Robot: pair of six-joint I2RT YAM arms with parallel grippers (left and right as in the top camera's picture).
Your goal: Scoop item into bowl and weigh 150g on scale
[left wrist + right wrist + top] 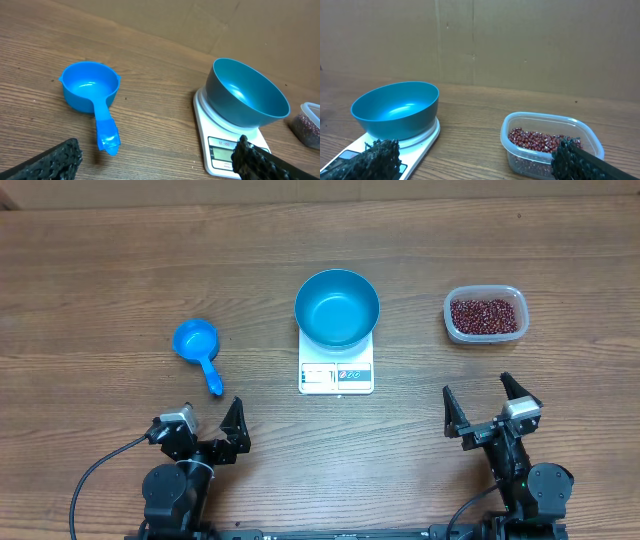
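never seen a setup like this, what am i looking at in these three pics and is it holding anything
These are two robot arms at a wooden table, each ending in a two-finger gripper. One picture comes from a camera fixed above the table. The other two come from cameras on each wrist, so the dark shapes at their bottom edges are that arm's own fingers.

From above, the left gripper and the right gripper sit at the near edge, both open and holding nothing.

On the table, a blue scoop lies on the left. In the middle an empty blue bowl stands on a white scale. On the right a clear tub holds red-brown beans. No beans are in the bowl yet.
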